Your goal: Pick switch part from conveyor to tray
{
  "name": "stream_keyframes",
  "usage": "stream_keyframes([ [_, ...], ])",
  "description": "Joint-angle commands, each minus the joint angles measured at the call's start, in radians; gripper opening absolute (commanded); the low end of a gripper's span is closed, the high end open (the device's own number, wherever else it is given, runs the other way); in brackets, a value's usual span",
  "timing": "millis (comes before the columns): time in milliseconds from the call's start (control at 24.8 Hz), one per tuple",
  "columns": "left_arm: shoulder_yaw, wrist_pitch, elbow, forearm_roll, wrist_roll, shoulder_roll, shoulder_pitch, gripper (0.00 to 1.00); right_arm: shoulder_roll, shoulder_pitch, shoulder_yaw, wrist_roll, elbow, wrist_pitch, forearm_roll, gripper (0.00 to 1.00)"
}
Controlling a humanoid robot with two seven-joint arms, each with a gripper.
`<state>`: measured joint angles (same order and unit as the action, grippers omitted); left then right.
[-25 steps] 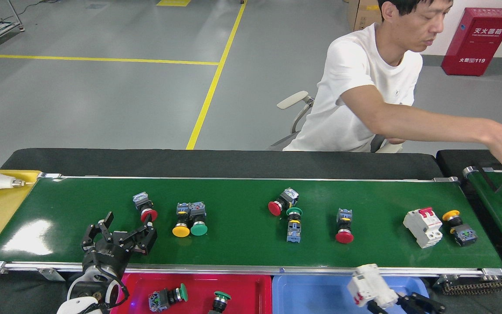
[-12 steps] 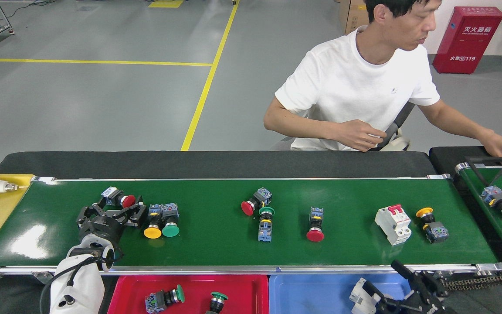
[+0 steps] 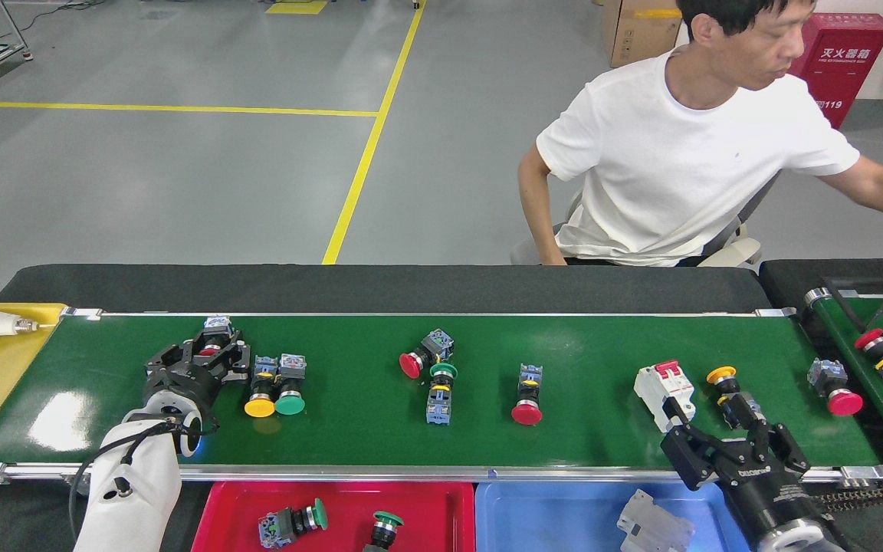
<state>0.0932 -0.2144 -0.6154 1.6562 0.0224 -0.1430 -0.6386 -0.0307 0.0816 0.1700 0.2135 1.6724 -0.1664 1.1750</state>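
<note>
Left hand [image 3: 208,360] is reaching over the glossy dark-green conveyor [image 3: 602,437], black fingers closing around a red-capped push-button switch part [image 3: 214,343]. Right hand [image 3: 733,452] is hovering open over the near rail, just beside a white circuit breaker [image 3: 664,386].

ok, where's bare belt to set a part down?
Free: the conveyor between the lone red button and the white breaker; also between the yellow-green pair and the red-green cluster. Crowded: around the left tool and the right tool.
</note>
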Motion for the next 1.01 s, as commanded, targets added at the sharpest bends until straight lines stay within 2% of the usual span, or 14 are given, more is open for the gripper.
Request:
stream_keyframes([
  [0,-0.004,-0.016,-0.038,-0.046,-0.018,-0.009,-0.006,0.03,0.009,0.043,-0.003,-0.028,0.035,0.028,0.005,0.98],
  [81,-0.004,-0.054,-0.133,-0.087,-0.018,-0.013,0.028,0.03,0.005,0.075,-0.004,-0.059,0.047,0.022,0.005,0.99],
  [161,0.002,-0.122,-0.329,-0.104,-0.018,-0.038,0.132,0.03,0.006,0.063,-0.007,-0.059,0.044,0.021,0.008,0.99],
  [322,0.002,-0.174,-0.761,-0.118,-0.007,-0.035,0.416,0.04,0.011,0.007,-0.09,-0.042,0.035,0.059,0.034,0.98],
  [403,-0.006,-0.2,-0.957,-0.115,-0.007,-0.032,0.579,0.05,0.012,-0.037,-0.121,-0.042,-0.022,0.11,0.058,0.98],
  [564,-0.059,-0.223,-1.118,-0.087,-0.021,-0.041,0.79,0.09,0.011,-0.175,-0.225,-0.043,-0.168,0.171,0.077,0.98],
  [605,-0.099,-0.223,-1.132,-0.061,-0.028,-0.044,0.81,0.14,0.012,-0.203,-0.239,-0.043,-0.197,0.185,0.077,0.97],
  [645,-0.132,-0.223,-1.132,-0.024,-0.045,-0.046,0.818,0.26,0.012,-0.224,-0.248,-0.045,-0.218,0.196,0.075,0.96],
  [726,-0.158,-0.223,-1.129,0.034,-0.078,-0.044,0.829,0.5,0.009,-0.244,-0.273,-0.043,-0.237,0.196,0.075,0.79],
  [766,-0.161,-0.224,-1.127,0.045,-0.09,-0.041,0.835,0.67,0.0,-0.246,-0.291,-0.042,-0.237,0.192,0.08,0.58],
  [806,-0.158,-0.226,-1.126,0.045,-0.093,-0.04,0.844,0.82,-0.006,-0.244,-0.308,-0.042,-0.237,0.189,0.078,0.46],
  [847,-0.156,-0.226,-1.124,0.042,-0.094,-0.041,0.852,1.0,-0.015,-0.241,-0.329,-0.043,-0.235,0.185,0.077,0.29],
  [887,-0.153,-0.226,-1.123,0.04,-0.093,-0.038,0.853,1.0,-0.025,-0.238,-0.346,-0.043,-0.235,0.177,0.075,0.21],
  [967,-0.147,-0.224,-1.121,0.036,-0.093,-0.032,0.855,1.0,-0.034,-0.233,-0.357,-0.048,-0.23,0.15,0.074,0.14],
])
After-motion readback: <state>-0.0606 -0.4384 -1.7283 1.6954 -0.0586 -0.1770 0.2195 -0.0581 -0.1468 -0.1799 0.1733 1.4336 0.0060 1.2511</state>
